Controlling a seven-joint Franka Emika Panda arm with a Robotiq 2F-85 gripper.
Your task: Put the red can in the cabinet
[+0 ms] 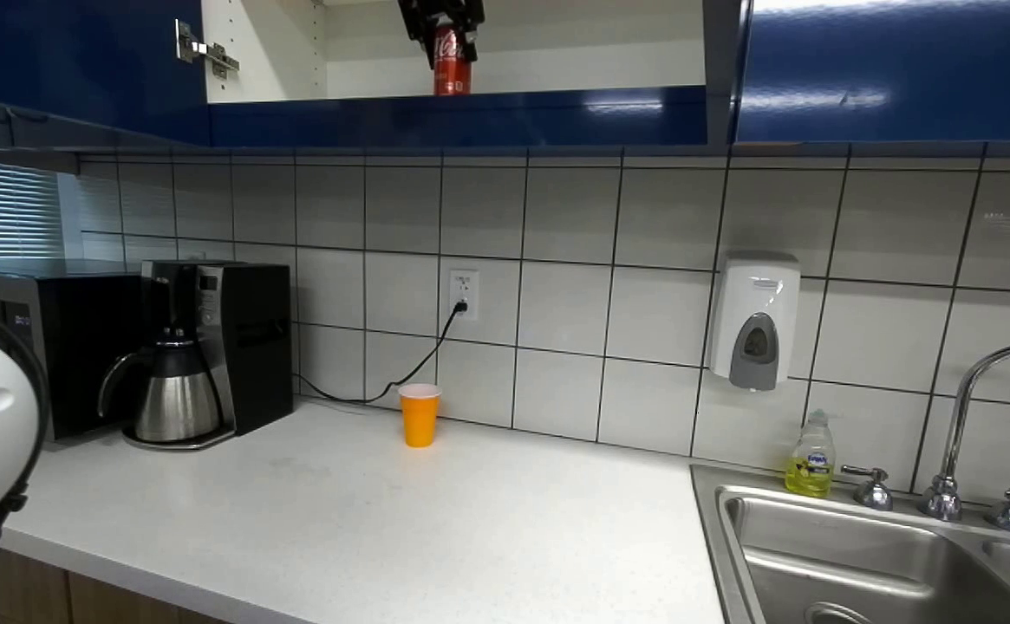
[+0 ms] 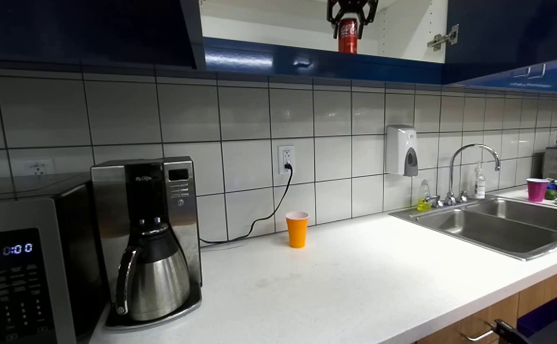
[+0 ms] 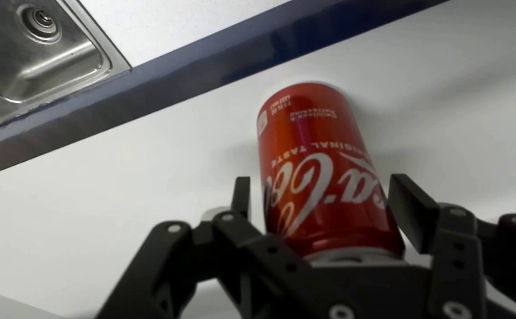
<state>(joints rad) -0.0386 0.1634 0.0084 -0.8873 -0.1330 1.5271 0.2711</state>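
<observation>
The red can [image 1: 452, 78] stands upright on the white floor of the open cabinet [image 1: 470, 120], just behind its blue front edge. It shows in both exterior views [image 2: 348, 44], with its lowest part hidden by that edge. My gripper [image 1: 451, 59] points down over the can, with a finger on either side of it, also in an exterior view [image 2: 347, 37]. In the wrist view, the gripper [image 3: 320, 181] is open around the can [image 3: 315, 141]. A gap shows at the left finger; the right finger is very close to the can. The palm partly hides the pale top.
The cabinet's blue door [image 1: 80, 69] is swung open, and a side wall [image 2: 414, 28] stands beside the can. Below are an orange cup [image 1: 420, 416], a coffee maker [image 2: 147, 239], a microwave [image 2: 15, 267], a soap dispenser [image 1: 758, 321] and a sink [image 1: 834, 555].
</observation>
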